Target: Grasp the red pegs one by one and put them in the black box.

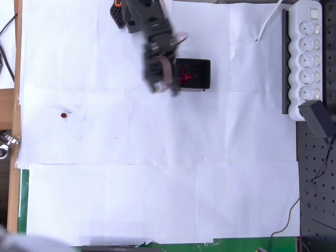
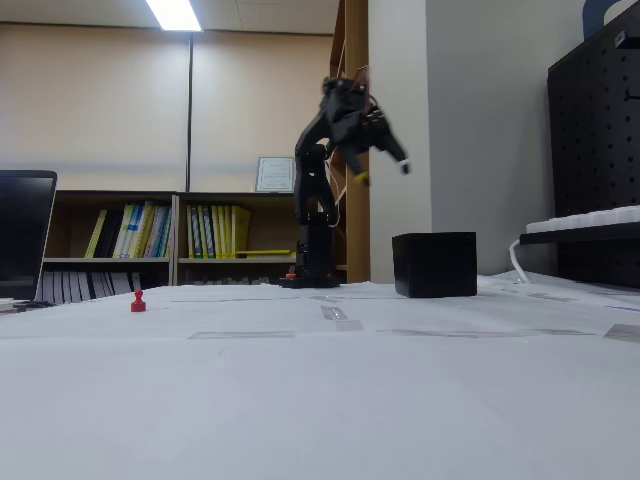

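We are seeing the black two-finger gripper (image 2: 383, 165) hanging high above the white paper-covered table (image 1: 157, 173), its jaws standing apart with nothing between them. In the overhead view the gripper (image 1: 164, 86) is blurring just left of the small square black plastic box (image 1: 202, 68), where red pegs (image 1: 185, 76) are lying against its glossy floor. Well away to the robot's right, one tiny dark-red peg (image 1: 63, 115) is standing alone on the paper, upright in the fixed view (image 2: 138, 301).
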You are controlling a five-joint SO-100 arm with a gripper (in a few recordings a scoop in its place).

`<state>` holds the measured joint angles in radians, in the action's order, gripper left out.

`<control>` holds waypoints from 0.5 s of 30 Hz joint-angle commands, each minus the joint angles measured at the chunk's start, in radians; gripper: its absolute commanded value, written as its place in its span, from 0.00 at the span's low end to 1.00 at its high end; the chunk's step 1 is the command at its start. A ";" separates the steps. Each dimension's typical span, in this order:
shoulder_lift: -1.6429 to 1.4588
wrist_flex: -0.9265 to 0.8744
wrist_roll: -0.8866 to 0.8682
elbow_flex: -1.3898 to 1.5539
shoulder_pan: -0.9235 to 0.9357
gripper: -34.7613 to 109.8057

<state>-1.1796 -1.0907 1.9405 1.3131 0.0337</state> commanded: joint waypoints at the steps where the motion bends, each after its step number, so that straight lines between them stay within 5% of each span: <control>1: 0.051 0.276 -0.153 -0.155 0.209 0.39; 12: -0.224 1.066 -0.305 -0.477 0.468 0.39; 15: -0.301 1.140 -0.321 -0.482 0.497 0.39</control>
<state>-1.4389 -0.0859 1.6199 0.8145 0.4955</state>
